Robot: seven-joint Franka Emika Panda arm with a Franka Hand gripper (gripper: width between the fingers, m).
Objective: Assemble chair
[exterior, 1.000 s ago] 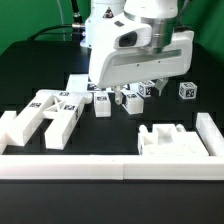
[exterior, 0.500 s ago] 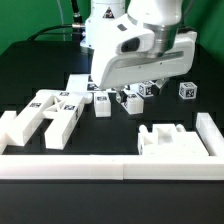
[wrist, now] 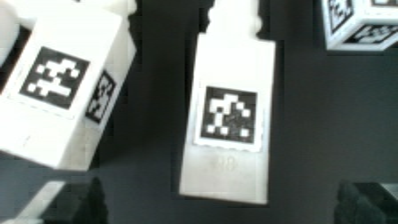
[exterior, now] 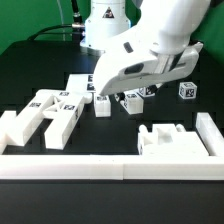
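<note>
The Panda arm (exterior: 150, 55) leans low over the loose chair parts (exterior: 58, 112) — none joined yet, all lying on the black table (exterior: 25, 75) inside the border rail (exterior: 110, 165). The gripper (wrist: 219, 203) is spread wide and empty, its tips on either side of the tagged bar piece (wrist: 228, 110). The neighbouring tagged block (wrist: 68, 85) lies close beside it — a descending finger could land on it, or an off-centre pinch could twist the bar.

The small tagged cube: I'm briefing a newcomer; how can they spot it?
Follow the long white border rail to the exterior view's right, where a notched white plastic block sits. Behind it stands the small white plastic cube with a black-and-white tag, apart from every other piece.
</note>
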